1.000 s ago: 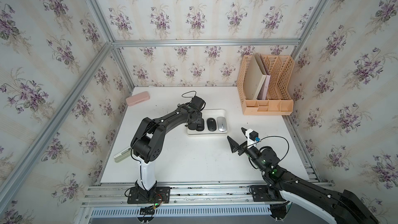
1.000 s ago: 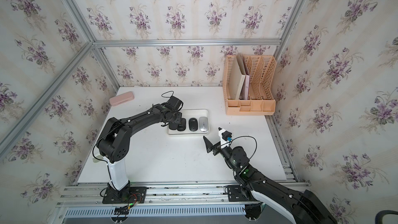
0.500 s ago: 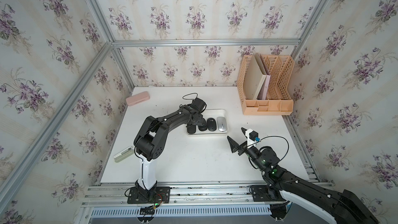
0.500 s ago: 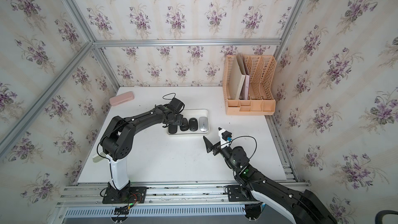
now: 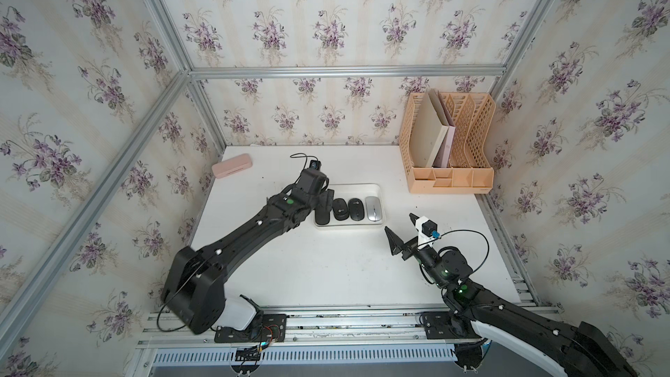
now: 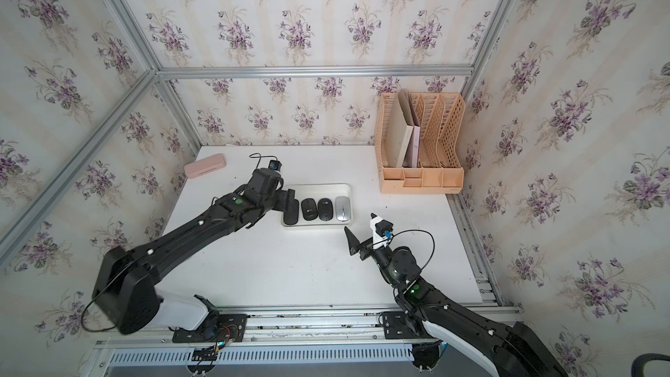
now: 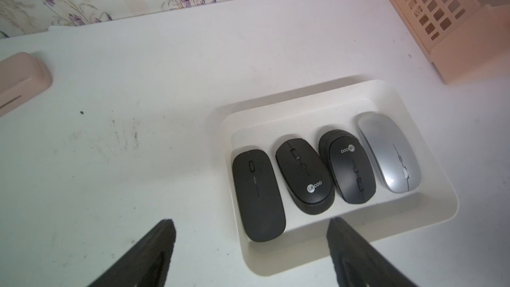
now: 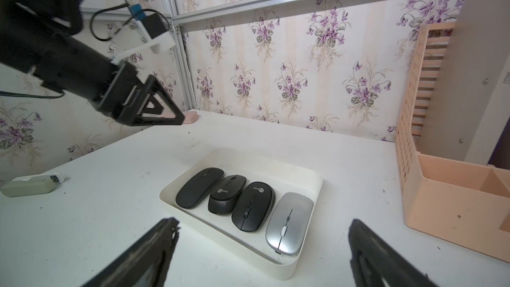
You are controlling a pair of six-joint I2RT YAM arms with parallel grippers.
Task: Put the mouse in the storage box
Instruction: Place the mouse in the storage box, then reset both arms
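The flat black mouse (image 7: 258, 194) lies flat in the storage box (image 5: 357, 190), at the box's 9 o'clock end in both top views, its length running from 12 to 6. Toward 3 o'clock three more mice sit side by side in the same box: a black mouse with a round logo (image 7: 303, 175), a second black mouse (image 7: 347, 167) close against it, and a silver mouse (image 7: 389, 151) at the 3 o'clock end. The left gripper (image 7: 248, 220) hangs above the box's 9 o'clock end, clear of the mouse beneath it, with its fingers spread wide and holding nothing. The box rests near the middle of the white table (image 5: 308, 266). The right gripper (image 5: 398, 222) hovers at 4 o'clock from the box and apart from it, its fingers also wide open and empty. A pink case (image 5: 232, 165) lies at 10 o'clock by the wall, and a peach file rack (image 5: 449, 175) with folders stands at 2 o'clock.
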